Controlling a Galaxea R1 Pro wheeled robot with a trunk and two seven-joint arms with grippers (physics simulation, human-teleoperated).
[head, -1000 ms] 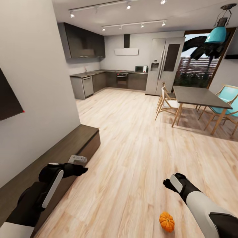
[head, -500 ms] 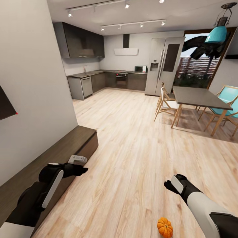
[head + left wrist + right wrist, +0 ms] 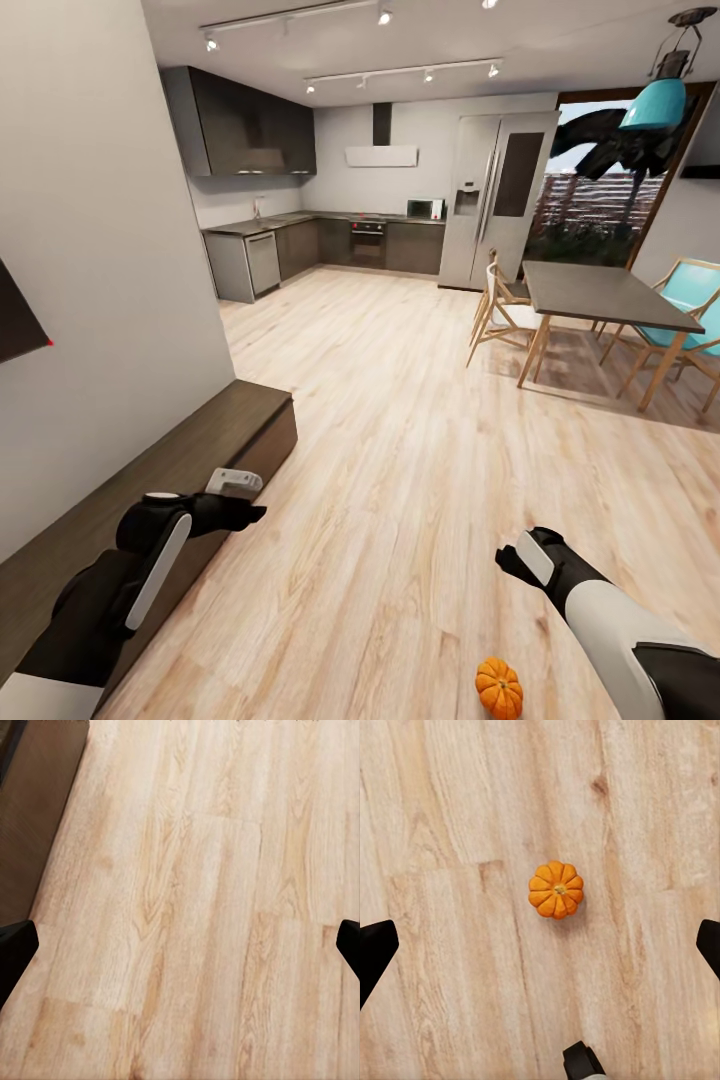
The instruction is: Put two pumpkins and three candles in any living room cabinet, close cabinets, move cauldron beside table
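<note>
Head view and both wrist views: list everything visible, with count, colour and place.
pumpkin: 1, orange, on floor by right arm
cabinet: 1, dark brown, low along left wall, closed
dining table: 1, grey top, at right
chairs: several, pale wood, some turquoise, around table
fridge: 1, silver, far wall
kitchen cupboards: dark grey, far left corner
pendant lamp: 1, turquoise, above table
floor: light wood
left claw: black, open, above floor
right claw: black, open, above pumpkin

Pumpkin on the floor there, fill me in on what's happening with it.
Nothing holds it yet. The pumpkin sits alone on the wooden floor, close in front of the robot by its right arm. The right gripper hangs open above it, and the left gripper is open and empty beside the low brown cabinet, whose fronts look closed.
</note>
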